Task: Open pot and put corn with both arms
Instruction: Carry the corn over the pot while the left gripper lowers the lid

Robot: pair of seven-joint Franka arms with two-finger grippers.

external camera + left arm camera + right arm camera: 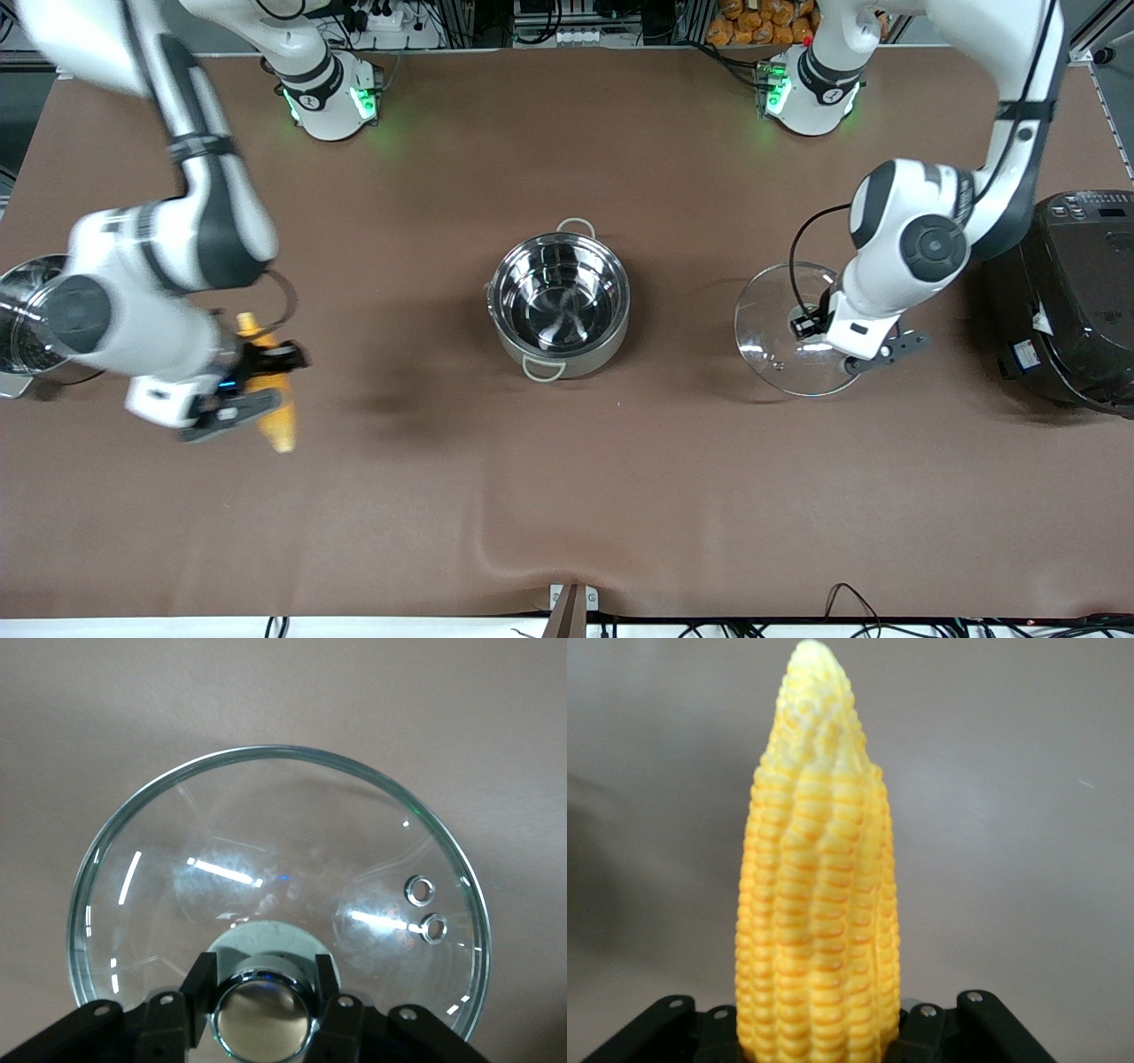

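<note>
The steel pot stands uncovered and empty at the table's middle, its pale loop handles toward and away from the front camera. My left gripper is shut on the tan knob of the clear glass lid, which it holds tilted between the pot and the black cooker. The lid fills the left wrist view, and the left gripper clamps the knob there. My right gripper is shut on the yellow corn and holds it over the table toward the right arm's end. In the right wrist view the corn points away from the right gripper.
A big black cooker stands at the left arm's end of the table. A second steel pot sits at the right arm's end, partly hidden by the right arm. The brown cloth has a wrinkle near the front edge.
</note>
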